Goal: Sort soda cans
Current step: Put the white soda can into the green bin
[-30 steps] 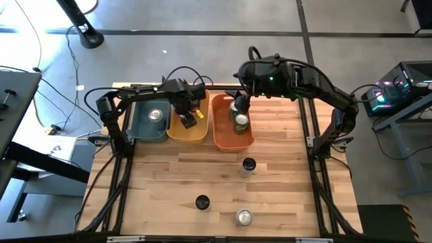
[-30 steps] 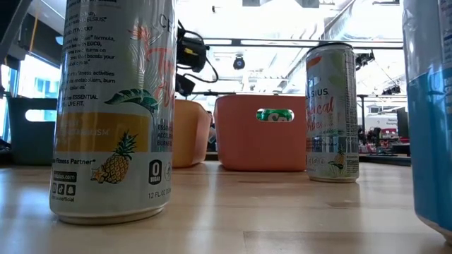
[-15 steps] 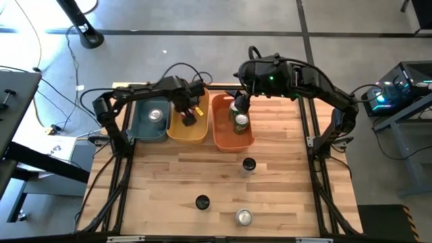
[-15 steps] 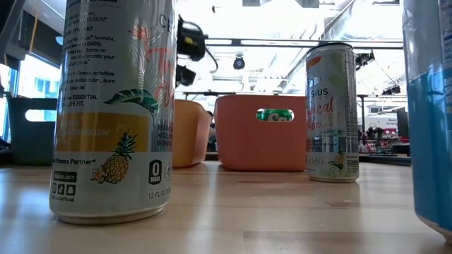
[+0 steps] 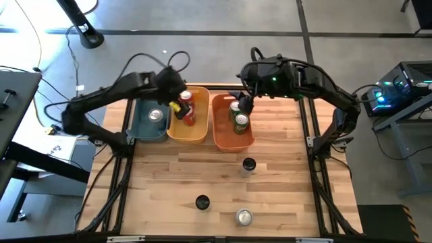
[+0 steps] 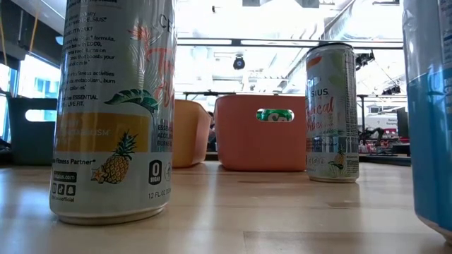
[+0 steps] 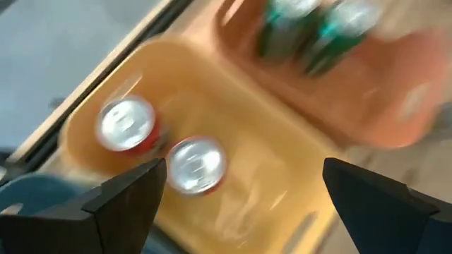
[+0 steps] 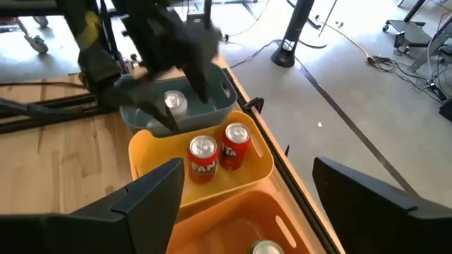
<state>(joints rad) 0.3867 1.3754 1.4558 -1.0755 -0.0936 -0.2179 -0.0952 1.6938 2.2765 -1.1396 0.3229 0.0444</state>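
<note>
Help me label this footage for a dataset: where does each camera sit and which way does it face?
High view: above the table, looking straight down; both arms show, left gripper over the yellow bin.
Low view: at table-top height, looking level across at a pineapple can and the orange bin; no arm shows.
Left wrist view: looks down past its open fingers at two red cans.
Right wrist view: looks past its open fingers toward the left arm.
Shared: both wrist views show the red cans in the yellow bin.

Two red cans stand upright together in the yellow bin.
</note>
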